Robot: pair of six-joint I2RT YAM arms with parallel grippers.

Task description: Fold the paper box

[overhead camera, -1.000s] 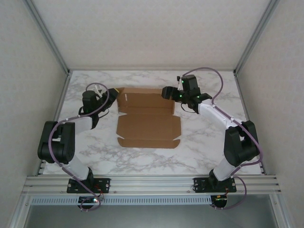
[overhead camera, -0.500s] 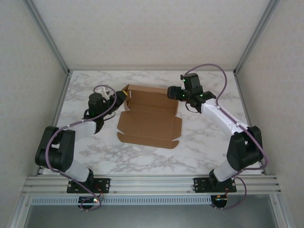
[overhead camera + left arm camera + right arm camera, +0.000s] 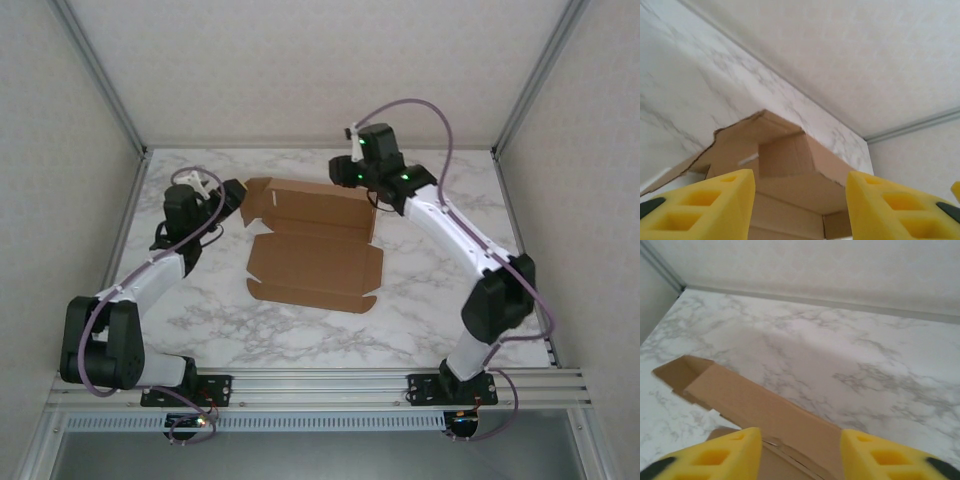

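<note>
The brown paper box point(image 3: 312, 245) lies on the marble table point(image 3: 430, 290), its near panel flat and its far panel raised and leaning. My left gripper point(image 3: 236, 196) stands open at the far left corner of the box, with the cardboard point(image 3: 790, 170) showing between its yellow pads point(image 3: 705, 205). My right gripper point(image 3: 372, 193) stands open at the far right corner, above the raised far wall point(image 3: 765, 410), which runs away to the left between its yellow pads point(image 3: 880, 455). Neither gripper is closed on the cardboard.
White enclosure walls point(image 3: 300, 60) with grey metal posts point(image 3: 100, 80) rise close behind and beside the table. An aluminium rail point(image 3: 320, 385) runs along the near edge where both arm bases are bolted. Bare marble lies in front of the box.
Both arms have reached farther back. The far part of the box has stayed standing up, and the box has turned slightly.
</note>
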